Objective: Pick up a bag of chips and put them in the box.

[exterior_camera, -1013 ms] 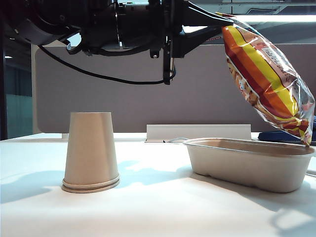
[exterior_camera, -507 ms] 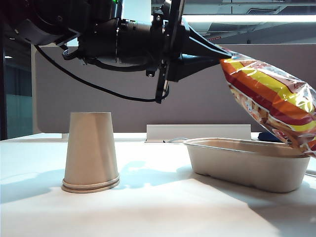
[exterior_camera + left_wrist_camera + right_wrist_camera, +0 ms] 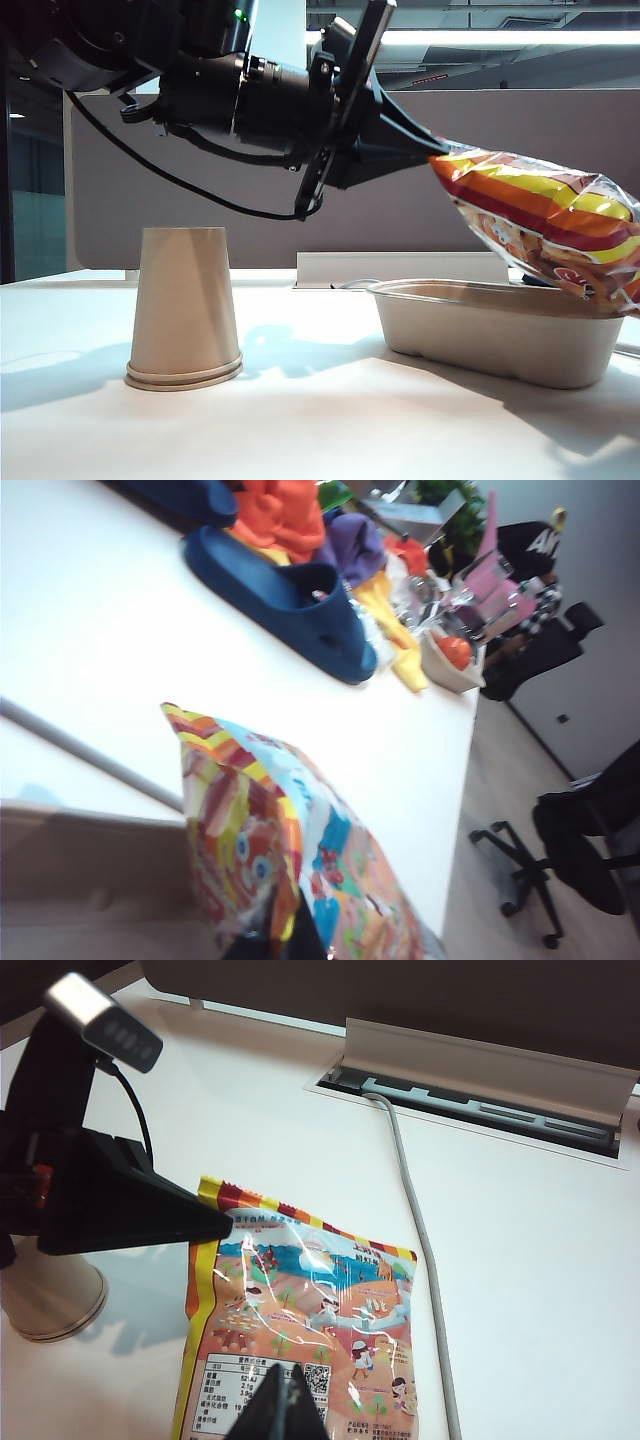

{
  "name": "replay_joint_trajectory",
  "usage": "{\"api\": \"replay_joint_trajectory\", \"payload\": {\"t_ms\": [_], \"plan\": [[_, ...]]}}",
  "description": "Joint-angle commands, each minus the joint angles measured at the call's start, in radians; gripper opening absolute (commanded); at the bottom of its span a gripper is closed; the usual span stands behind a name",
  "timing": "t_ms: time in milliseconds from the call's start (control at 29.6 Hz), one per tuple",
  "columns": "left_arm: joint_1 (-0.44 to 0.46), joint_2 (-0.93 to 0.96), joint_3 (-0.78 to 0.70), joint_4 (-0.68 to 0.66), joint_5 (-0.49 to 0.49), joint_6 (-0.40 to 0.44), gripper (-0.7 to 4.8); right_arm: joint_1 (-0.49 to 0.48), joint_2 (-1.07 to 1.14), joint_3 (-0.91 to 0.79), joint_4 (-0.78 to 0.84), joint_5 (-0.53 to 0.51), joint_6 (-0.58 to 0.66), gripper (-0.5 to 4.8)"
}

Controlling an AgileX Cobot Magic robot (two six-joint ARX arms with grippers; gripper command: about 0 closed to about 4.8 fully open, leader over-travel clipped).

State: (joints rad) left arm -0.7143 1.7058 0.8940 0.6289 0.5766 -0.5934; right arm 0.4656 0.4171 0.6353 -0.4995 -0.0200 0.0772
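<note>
The bag of chips [image 3: 545, 225], striped red, orange and yellow, slants down to the right from my left gripper [image 3: 435, 156], which is shut on its top seam. Its lower end dips behind the rim of the beige box [image 3: 495, 335] at the right end. In the left wrist view the bag [image 3: 285, 830] fills the space ahead of the left gripper [image 3: 270, 942], with the box's wall [image 3: 80, 880] beside it. The right wrist view shows the bag's printed back [image 3: 310, 1310] and the left gripper [image 3: 222, 1226] pinching its corner. My right gripper [image 3: 285, 1410] hangs shut above the bag, holding nothing.
An upturned tan paper cup [image 3: 185, 305] stands left of the box; it also shows in the right wrist view [image 3: 50, 1300]. A grey cable [image 3: 415, 1210] runs from a slot at the table's back. Blue trays of cloth [image 3: 290, 595] lie far off, near the table edge.
The left wrist has tipped downward. The bag swung from hanging steeply to lying flatter, and its lower end sank to the box's right rim. The right arm kept still.
</note>
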Motion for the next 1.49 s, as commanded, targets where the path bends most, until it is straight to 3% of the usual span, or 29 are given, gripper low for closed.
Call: {"api": "replay_joint_trajectory", "payload": {"t_ms": [34,473,1013,1486], "plan": [[0.001,-0.003,0.004,-0.005,-0.029,0.044,-0.06,0.000,-0.002,0.005,0.008,0.003,-0.003,-0.01],[0.048,-0.003,0.003,-0.076,-0.049,0.073,-0.06,0.000,-0.002,0.005,0.001,0.003,-0.008,-0.01],[0.049,-0.003,0.004,-0.150,-0.071,0.188,-0.06,0.000,-0.002,0.005,0.001,0.003,-0.008,-0.01],[0.049,-0.003,0.004,-0.179,-0.156,0.224,-0.06,0.000,-0.002,0.005,-0.002,0.003,-0.008,-0.01]]}}
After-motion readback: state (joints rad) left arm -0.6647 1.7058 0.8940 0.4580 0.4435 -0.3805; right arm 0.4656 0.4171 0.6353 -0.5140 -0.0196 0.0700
